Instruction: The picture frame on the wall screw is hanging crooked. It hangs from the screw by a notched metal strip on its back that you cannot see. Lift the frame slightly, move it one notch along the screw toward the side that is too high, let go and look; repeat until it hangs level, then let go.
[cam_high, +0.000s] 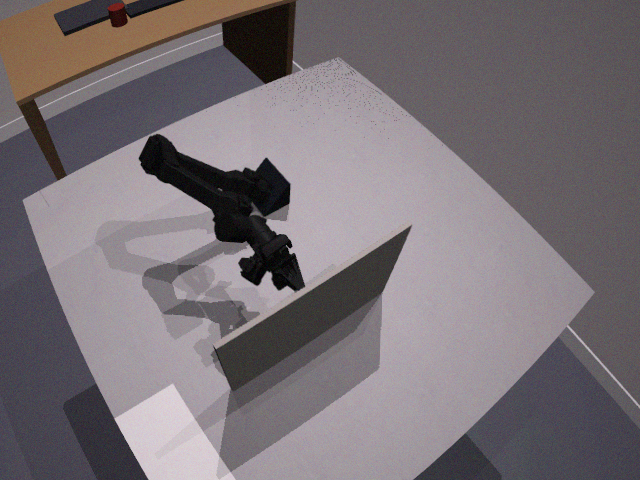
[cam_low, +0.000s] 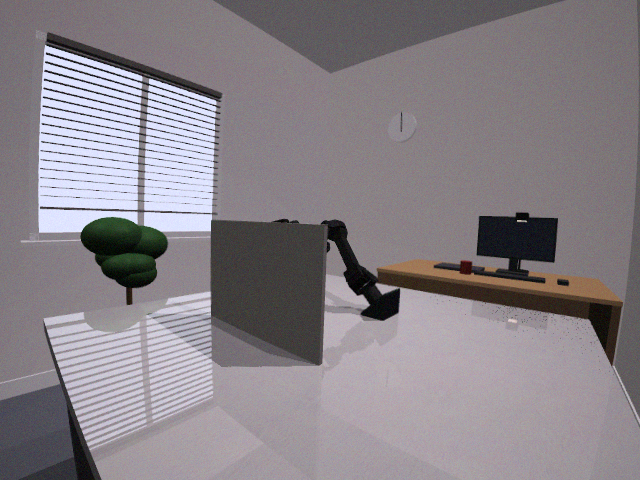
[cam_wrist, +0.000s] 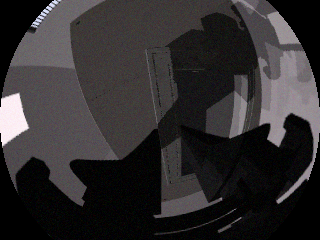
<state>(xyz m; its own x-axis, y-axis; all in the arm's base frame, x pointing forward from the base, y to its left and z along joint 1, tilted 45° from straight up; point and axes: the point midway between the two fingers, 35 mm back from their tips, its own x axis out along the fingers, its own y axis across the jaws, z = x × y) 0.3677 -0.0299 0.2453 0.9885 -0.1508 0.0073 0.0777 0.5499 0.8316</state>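
Observation:
A grey wall panel (cam_high: 310, 315) (cam_low: 263, 284) stands upright on the white table (cam_high: 439, 206) (cam_low: 439, 387). The picture frame hangs on the panel's far face and is hidden in the top and exterior views. In the wrist view the frame (cam_wrist: 159, 87) shows as a pale-edged rectangle with a dark middle, tilted in that view. My gripper (cam_high: 294, 281) (cam_wrist: 168, 131) reaches to the panel's upper edge from the arm's side and is near the frame's edge. In the exterior view only a bit of the arm shows above the panel's top. The screw and the notched strip are hidden.
The arm's base (cam_high: 271, 188) (cam_low: 382, 304) stands on the table behind the panel. A wooden desk (cam_high: 62, 56) (cam_low: 568, 294) with a red mug (cam_high: 117, 14) (cam_low: 465, 266) and a monitor (cam_low: 516, 238) stands beyond the table. A green plant (cam_low: 124, 250) stands by the window.

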